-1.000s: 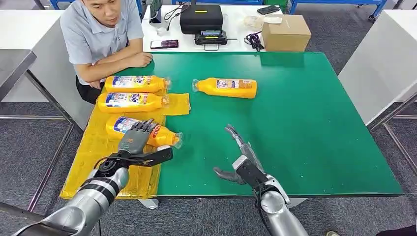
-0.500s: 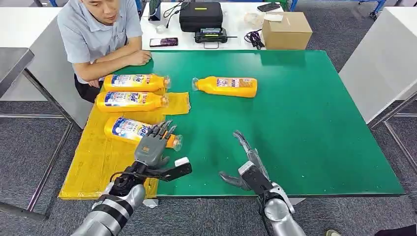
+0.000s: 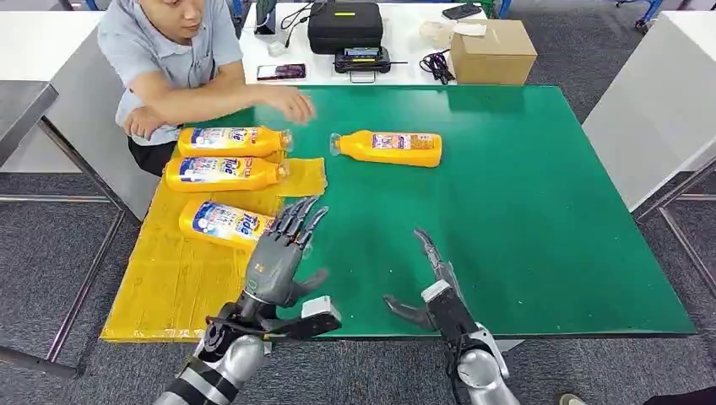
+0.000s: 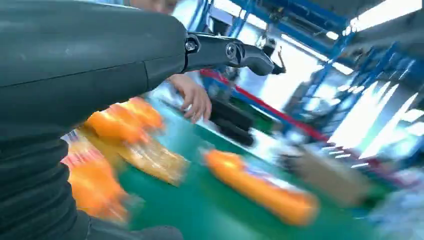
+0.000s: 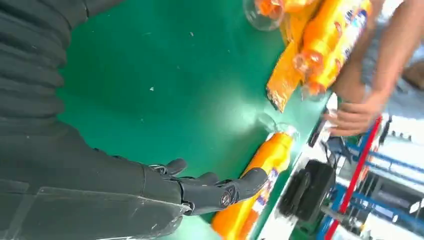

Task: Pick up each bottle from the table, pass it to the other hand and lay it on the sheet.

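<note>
The left robot hand point(image 3: 281, 253) hung over the near part of the table point(image 3: 540, 211), at the edge of the yellow sheet point(image 3: 169, 278), its fingers point(image 3: 300, 221) spread and straight, holding nothing. Its fingertips reached over the cap end of the nearest bottle point(image 3: 224, 223) without a clear touch. In the left wrist view the hand's grey cover filled much of the frame and one dark finger point(image 4: 235, 52) stretched out above the blurred scene.

The right robot hand point(image 3: 432, 283) also held nothing: it stood edge-on over the green table near the front edge, fingers extended forward and thumb out to the side. In the right wrist view its fingers point(image 5: 220, 192) pointed toward the lone bottle point(image 5: 260, 180).

Three orange bottles lay on their sides in the sheet's area, caps pointing toward the table's middle: the nearest one, a middle bottle point(image 3: 221, 173) and a far bottle point(image 3: 230, 141). The far one lay at or just past the sheet's far edge; which could not be told. The lone bottle point(image 3: 390, 148) lay on its side on the bare green surface, well apart from both hands, its cap pointing toward the sheet.

A person point(image 3: 165, 59) sat at the far left corner, one hand point(image 3: 291, 103) reached out over the table above the far bottle.

Behind the green table stood a white table with a black case point(image 3: 344, 27), a cardboard box point(image 3: 492, 51) and a phone point(image 3: 281, 72).
</note>
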You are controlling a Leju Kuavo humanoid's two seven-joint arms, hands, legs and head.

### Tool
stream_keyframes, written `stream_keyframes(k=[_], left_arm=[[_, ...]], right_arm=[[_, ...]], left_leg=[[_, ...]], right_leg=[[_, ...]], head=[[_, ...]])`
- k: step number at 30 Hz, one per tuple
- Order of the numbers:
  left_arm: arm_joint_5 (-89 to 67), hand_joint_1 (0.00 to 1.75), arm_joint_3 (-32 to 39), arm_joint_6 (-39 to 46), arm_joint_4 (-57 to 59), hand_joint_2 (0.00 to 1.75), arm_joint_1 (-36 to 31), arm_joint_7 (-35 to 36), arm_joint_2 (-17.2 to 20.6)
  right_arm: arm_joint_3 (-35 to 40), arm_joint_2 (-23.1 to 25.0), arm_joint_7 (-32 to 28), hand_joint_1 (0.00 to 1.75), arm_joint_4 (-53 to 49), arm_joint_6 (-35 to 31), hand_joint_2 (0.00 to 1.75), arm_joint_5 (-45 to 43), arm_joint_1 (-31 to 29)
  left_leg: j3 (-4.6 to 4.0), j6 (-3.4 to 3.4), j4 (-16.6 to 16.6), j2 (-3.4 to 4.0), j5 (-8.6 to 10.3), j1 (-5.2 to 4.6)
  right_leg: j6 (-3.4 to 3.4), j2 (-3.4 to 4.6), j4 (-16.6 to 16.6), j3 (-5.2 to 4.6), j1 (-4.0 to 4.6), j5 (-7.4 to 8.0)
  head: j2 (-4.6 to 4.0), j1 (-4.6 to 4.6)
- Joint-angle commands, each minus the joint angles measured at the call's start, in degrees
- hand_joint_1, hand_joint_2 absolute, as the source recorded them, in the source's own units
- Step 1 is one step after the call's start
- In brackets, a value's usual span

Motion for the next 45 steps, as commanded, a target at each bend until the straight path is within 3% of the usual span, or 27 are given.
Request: stream_keyframes(k=[1, 3, 6, 7, 9, 11, 13, 15, 16, 19, 25, 29, 45], left_arm=[[22.2, 0.00, -1.8, -1.9, -5.8, 1.75, 6.6, -8.9, -3.1], [24.3, 0.00, -1.7, -1.7, -5.6, 1.75, 7.7, -8.9, -3.5], [27.8, 0.00, -2.6, -1.6, -6.2, 1.75, 8.2, -10.5, -3.0], [30.8, 0.00, -2.5, -1.9, -7.1, 1.75, 8.7, -11.3, -3.3], [33.9, 0.00, -3.1, -2.8, -8.3, 1.75, 8.8, -12.0, -3.2], [36.4, 0.00, -4.3, -2.8, -10.1, 1.75, 9.0, -11.9, -2.8], [35.9, 0.00, -5.1, -1.8, -10.4, 1.75, 9.0, -12.3, -2.9], [35.8, 0.00, -5.8, -1.3, -10.8, 1.75, 9.1, -12.5, -3.1], [36.0, 0.00, -6.6, -1.5, -11.3, 1.75, 9.0, -12.4, -2.8], [35.6, 0.00, -7.9, -1.4, -12.0, 1.75, 8.7, -12.6, -2.3], [24.2, 0.00, -8.3, 5.1, -9.2, 1.75, 7.9, -9.7, -1.8], [24.4, 0.00, -7.7, 3.3, -7.4, 1.75, 7.4, -8.5, -2.6], [27.8, 0.00, -8.8, -4.5, -7.9, 1.75, 6.8, -4.9, -2.1]], right_arm=[[-4.6, 3.3, 2.2, 0.00, -4.6, -5.6, 0.00, -4.5, 1.7], [-7.4, 5.8, 5.2, 0.00, -5.1, -16.3, 0.00, -1.4, 1.7], [-6.2, 5.9, 7.5, 0.00, -6.0, -20.5, 0.00, -1.4, 1.2], [-6.3, 5.8, 6.7, 0.00, -6.7, -22.3, 1.75, -1.7, 1.4], [-5.5, 4.9, 4.9, 0.00, -8.3, -24.5, 1.75, 0.0, 2.3], [-2.3, 1.3, 1.6, 0.00, -10.4, -30.7, 1.75, 12.1, 4.3], [-0.2, -1.4, 0.8, 0.00, -11.9, -30.0, 1.75, 15.8, 6.0], [-0.2, -2.5, 1.7, 0.00, -12.7, -29.9, 1.75, 18.0, 7.5], [0.9, -4.0, 3.1, 0.00, -12.1, -31.4, 1.75, 24.4, 7.4], [1.3, -5.4, 5.6, 0.00, -9.9, -33.8, 1.75, 30.6, 6.2], [3.3, -6.9, 7.0, 0.00, -6.9, -32.9, 1.75, 33.1, 4.0], [5.1, -8.2, 8.6, 0.00, -5.5, -32.1, 1.75, 36.4, 3.7], [5.4, -10.5, 12.8, 0.00, 1.6, -24.3, 1.75, 36.0, -3.0]], left_leg=[[0.00, -0.08, 0.0, 0.05, -0.03, 0.04], [0.00, -0.10, 0.0, 0.07, -0.04, 0.05], [0.01, -0.10, 0.0, 0.08, -0.03, 0.04], [-0.01, -0.08, 0.0, 0.07, -0.02, 0.03], [-0.03, -0.09, 0.0, 0.07, -0.03, 0.07], [-0.03, -0.11, 0.1, 0.01, -0.04, 0.09], [-0.01, -0.07, 0.0, -0.05, -0.01, 0.04], [0.01, -0.07, 0.0, -0.10, -0.04, 0.08], [0.05, -0.09, 0.0, -0.12, -0.07, 0.11], [0.06, -0.10, 0.0, -0.07, -0.05, 0.10], [0.04, -0.11, -0.1, 0.12, 0.00, 0.07], [0.06, -0.11, -0.1, 0.10, -0.01, 0.08], [0.05, -0.09, 0.0, 0.12, 0.00, 0.05]], right_leg=[[-0.10, 0.02, 0.0, 0.00, 0.04, -0.01], [-0.13, 0.03, 0.0, 0.00, 0.06, -0.02], [-0.12, 0.05, 0.0, -0.02, 0.05, -0.01], [-0.10, 0.04, 0.0, -0.03, 0.04, 0.00], [-0.12, 0.02, 0.0, -0.04, 0.07, 0.00], [-0.14, -0.05, 0.0, 0.01, 0.10, -0.03], [-0.09, -0.09, 0.0, 0.00, 0.05, -0.03], [-0.10, -0.12, -0.1, 0.08, 0.08, -0.04], [-0.13, -0.15, -0.1, 0.14, 0.12, -0.07], [-0.14, -0.11, -0.1, 0.15, 0.11, -0.03], [-0.15, 0.08, -0.1, 0.06, 0.08, 0.06], [-0.14, 0.06, -0.1, 0.08, 0.10, 0.05], [-0.11, 0.09, -0.1, 0.06, 0.07, 0.07]], head=[[0.00, 0.00], [0.00, 0.00], [0.00, 0.00], [0.00, 0.00], [0.00, 0.00], [0.00, 0.00], [0.00, 0.00], [0.00, 0.00], [0.00, -0.02], [0.00, 0.00], [0.00, 0.00], [0.00, 0.00], [0.00, 0.00]])
